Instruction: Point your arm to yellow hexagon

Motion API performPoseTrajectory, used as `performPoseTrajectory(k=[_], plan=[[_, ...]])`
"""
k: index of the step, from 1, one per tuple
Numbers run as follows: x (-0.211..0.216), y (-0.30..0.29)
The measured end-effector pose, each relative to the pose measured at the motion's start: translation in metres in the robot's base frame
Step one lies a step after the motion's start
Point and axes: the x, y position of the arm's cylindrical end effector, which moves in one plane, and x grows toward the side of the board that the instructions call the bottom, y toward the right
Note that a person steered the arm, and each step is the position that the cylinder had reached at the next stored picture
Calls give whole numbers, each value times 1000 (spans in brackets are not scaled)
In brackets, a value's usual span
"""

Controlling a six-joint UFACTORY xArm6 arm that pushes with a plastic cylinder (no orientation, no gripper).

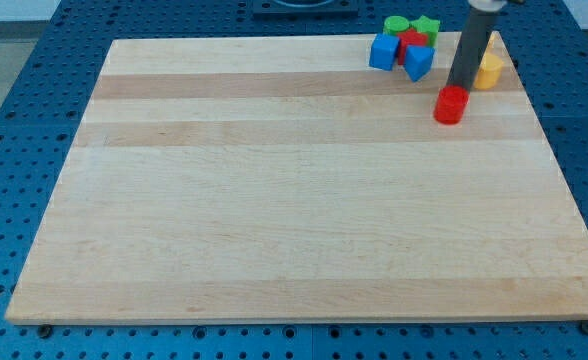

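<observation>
The yellow hexagon (489,72) lies near the board's top right corner, partly hidden on its left side by my rod. My tip (460,88) is down on the board just left of and slightly below the yellow hexagon, close to it or touching it. A red cylinder (451,104) stands right below the tip, close against it.
A cluster sits at the view's top, left of the rod: a blue cube (382,52), a second blue block (418,62), a red star-like block (411,41), a green round block (397,25) and a green star (429,27). The wooden board (274,200) rests on a blue pegboard.
</observation>
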Motion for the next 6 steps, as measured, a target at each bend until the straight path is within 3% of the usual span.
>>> performPoseTrajectory(k=[1,2,3,4,5,6], plan=[[47,-43],[70,-44],[49,10],[15,77],[-54,111],[-141,109]])
